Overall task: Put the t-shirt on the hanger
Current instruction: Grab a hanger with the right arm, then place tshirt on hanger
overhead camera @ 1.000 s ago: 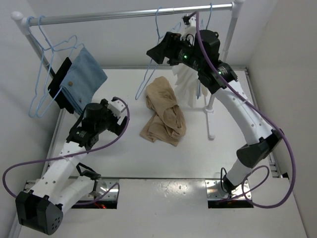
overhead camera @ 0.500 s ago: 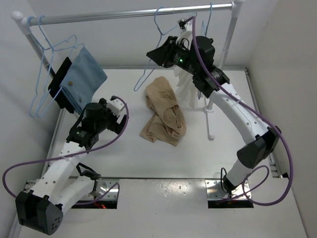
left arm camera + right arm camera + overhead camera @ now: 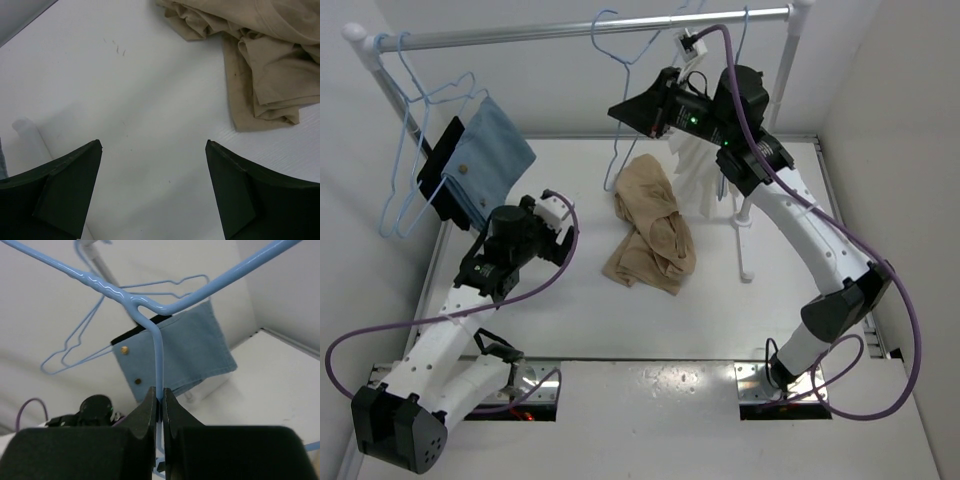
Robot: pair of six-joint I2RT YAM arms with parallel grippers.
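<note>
Hanger (image 3: 158,357) between right gripper (image 3: 159,401) fingertips

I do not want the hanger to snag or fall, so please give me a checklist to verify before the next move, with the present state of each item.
1. The right end effector is shut on the hanger: ok.
2. The hanger hook is clear of the rail: cannot tell; they overlap in the top view.
3. The t-shirt is spread out with its neck opening visible: not ok; it lies crumpled on the table.
4. The left end effector is open and empty: ok.
5. The left end effector is over the t-shirt: not ok; bare table shows between its fingers, and the fabric lies off to one side.
</note>
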